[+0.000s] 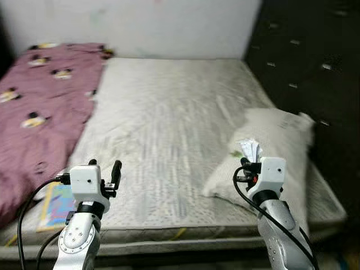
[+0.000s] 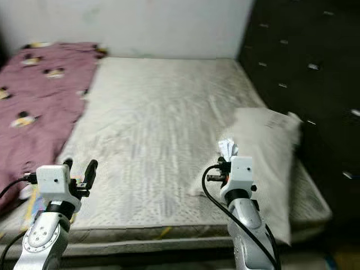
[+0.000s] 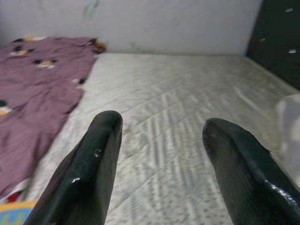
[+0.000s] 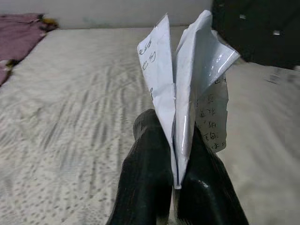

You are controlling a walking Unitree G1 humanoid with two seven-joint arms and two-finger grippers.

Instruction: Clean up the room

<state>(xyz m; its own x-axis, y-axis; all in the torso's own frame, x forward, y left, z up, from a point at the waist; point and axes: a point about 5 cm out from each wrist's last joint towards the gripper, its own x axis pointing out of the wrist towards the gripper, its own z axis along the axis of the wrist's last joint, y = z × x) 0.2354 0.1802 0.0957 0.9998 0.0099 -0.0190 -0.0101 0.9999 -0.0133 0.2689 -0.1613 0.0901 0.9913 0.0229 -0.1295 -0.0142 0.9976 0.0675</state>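
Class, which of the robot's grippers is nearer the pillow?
Right. The right gripper, holding paper, is above the pillow's near edge; the left gripper is across the mattress.

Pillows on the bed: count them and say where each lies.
1. The pillow lies at the bed's right edge, beside the dark headboard, just beyond the right gripper. The purple blanket may hide others.
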